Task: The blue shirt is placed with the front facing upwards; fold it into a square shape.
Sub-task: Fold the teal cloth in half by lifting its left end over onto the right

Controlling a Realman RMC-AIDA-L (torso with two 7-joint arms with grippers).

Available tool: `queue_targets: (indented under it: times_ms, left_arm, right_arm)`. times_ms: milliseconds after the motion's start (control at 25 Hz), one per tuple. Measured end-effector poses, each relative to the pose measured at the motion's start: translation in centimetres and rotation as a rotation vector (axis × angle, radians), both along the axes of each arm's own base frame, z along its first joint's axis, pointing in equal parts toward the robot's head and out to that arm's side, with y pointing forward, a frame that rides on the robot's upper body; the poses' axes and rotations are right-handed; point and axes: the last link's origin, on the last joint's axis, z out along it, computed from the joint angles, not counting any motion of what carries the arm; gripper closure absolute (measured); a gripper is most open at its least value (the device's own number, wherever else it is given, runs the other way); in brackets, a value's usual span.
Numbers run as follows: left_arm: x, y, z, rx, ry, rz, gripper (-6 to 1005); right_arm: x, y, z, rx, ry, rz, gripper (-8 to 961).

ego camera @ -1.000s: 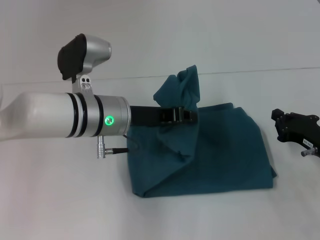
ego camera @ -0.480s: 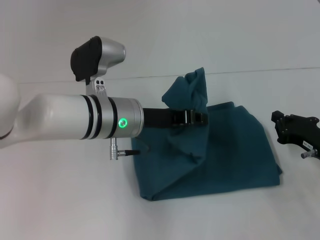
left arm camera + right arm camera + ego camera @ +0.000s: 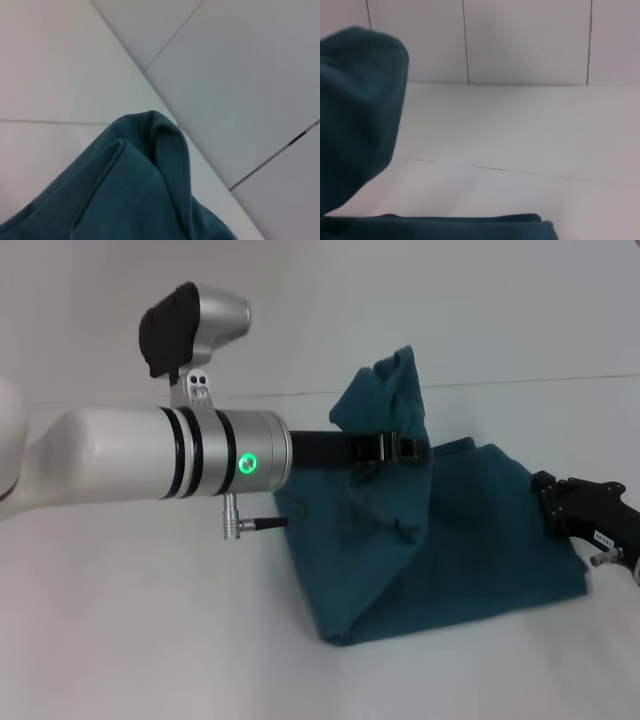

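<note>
The blue shirt (image 3: 470,540) lies bunched on the white table, partly folded, with no lettering showing. My left gripper (image 3: 393,450) reaches across from the left and is shut on a raised peak of the cloth, which stands above the rest of the garment. The left wrist view shows that lifted fold of the blue shirt (image 3: 135,190) close up. My right gripper (image 3: 557,502) sits low at the shirt's right edge, right against the cloth. In the right wrist view the blue shirt (image 3: 355,115) rises at one side, with a flat strip of it nearer the camera.
The white table (image 3: 150,640) stretches out to the left and front of the shirt. A pale tiled wall (image 3: 520,40) stands behind the table. My thick left forearm (image 3: 150,465) spans the left half of the head view above the table.
My left gripper has moved to the right with the cloth in it, dragging the whole shirt rightward. The shirt's right edge now meets my right gripper.
</note>
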Motion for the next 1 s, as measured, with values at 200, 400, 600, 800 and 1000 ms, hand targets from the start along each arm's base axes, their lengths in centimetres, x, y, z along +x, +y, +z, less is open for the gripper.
queue_targets:
  times_ms: [200, 400, 600, 800, 1000]
  left_arm:
    - [0.6, -0.1, 0.7, 0.017, -0.014, -0.018, 846]
    - [1.0, -0.1, 0.6, 0.017, -0.015, -0.025, 845]
    - [1.1, 0.0, 0.0, 0.015, -0.003, -0.026, 844]
    - [1.2, 0.1, -1.0, -0.006, -0.015, 0.000, 843]
    - [0.7, 0.6, -1.3, -0.005, -0.038, 0.051, 842]
  right_arm:
    - [0.1, 0.0, 0.0, 0.002, -0.001, -0.004, 942]
    - [0.1, 0.0, 0.1, 0.003, -0.002, -0.005, 941]
    - [0.1, 0.0, 0.1, 0.003, -0.002, -0.006, 940]
    - [0.2, 0.0, 0.3, 0.013, -0.007, -0.007, 940]
    - [0.2, 0.1, 0.3, 0.014, -0.009, -0.007, 940]
